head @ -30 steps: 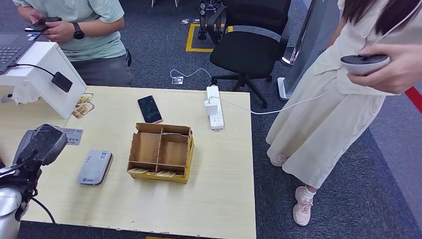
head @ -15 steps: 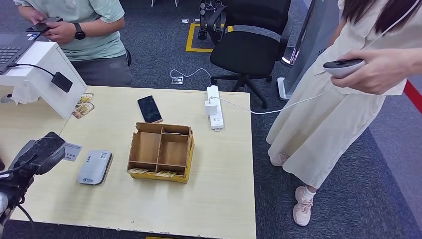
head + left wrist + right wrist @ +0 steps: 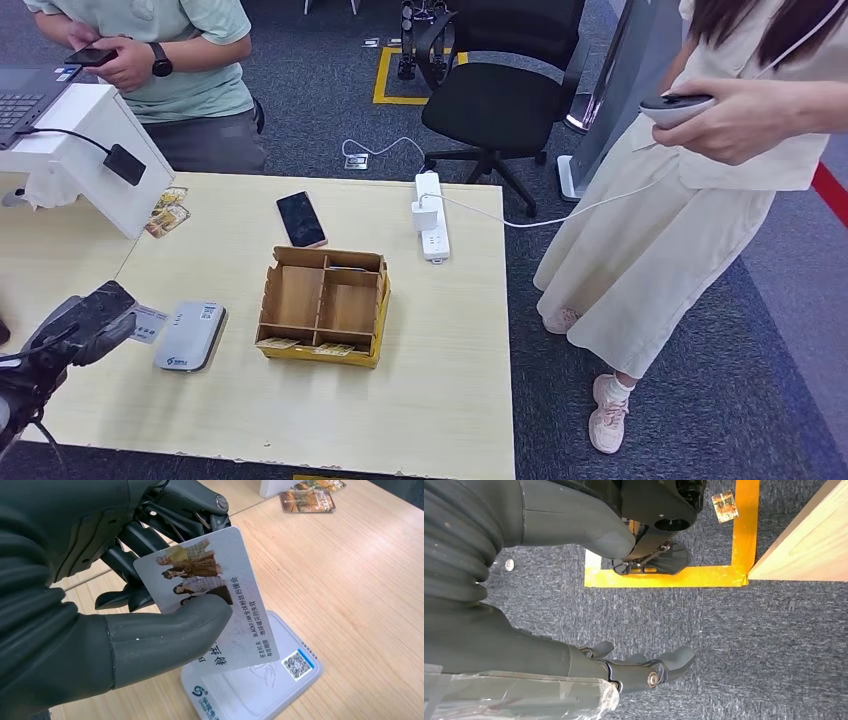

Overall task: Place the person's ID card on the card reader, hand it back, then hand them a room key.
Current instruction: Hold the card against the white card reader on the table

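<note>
White plastic ID card with photo of people pinched between thumb and dark fingers of left hand, tilted, low over table. Small white flat card reader with blue logo lies on pale wood table just under and beside card. Brown cardboard box with four sections sits past reader. Right hand hangs over grey carpet, fingers loosely spread, holding nothing.
</note>
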You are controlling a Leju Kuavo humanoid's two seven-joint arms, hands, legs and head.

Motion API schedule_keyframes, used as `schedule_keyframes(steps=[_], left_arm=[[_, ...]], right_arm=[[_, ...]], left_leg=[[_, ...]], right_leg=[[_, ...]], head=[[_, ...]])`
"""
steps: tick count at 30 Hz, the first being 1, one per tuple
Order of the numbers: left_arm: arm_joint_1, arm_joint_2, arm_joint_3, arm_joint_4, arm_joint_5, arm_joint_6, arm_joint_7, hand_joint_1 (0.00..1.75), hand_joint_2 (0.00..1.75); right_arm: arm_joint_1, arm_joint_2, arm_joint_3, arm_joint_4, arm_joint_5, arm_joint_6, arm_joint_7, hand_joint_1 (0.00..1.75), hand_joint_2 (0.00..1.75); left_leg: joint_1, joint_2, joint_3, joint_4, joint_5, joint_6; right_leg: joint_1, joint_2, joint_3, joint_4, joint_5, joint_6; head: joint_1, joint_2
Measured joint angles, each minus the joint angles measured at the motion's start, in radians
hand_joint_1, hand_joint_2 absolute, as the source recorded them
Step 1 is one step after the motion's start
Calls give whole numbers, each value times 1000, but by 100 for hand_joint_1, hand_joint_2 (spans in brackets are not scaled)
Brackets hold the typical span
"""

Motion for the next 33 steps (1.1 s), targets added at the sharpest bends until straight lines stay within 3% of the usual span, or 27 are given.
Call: schedule_keyframes(steps=[17, 33], left_arm=[[-11, -39, -83, 2, 8, -19, -13, 175, 175], [-109, -90, -177, 85, -90, 34, -10, 175, 175]], right_arm=[[-21, 2, 3, 0, 16, 6, 4, 0, 175], [-26, 7, 6, 0, 18, 6, 14, 0, 175]], left_leg=[[0, 0, 0, 0, 0, 0], [0, 0, 0, 0, 0, 0]], right_leg=[[0, 0, 0, 0, 0, 0], [0, 0, -1, 0, 0, 0]], head=[[0, 0], [0, 0]])
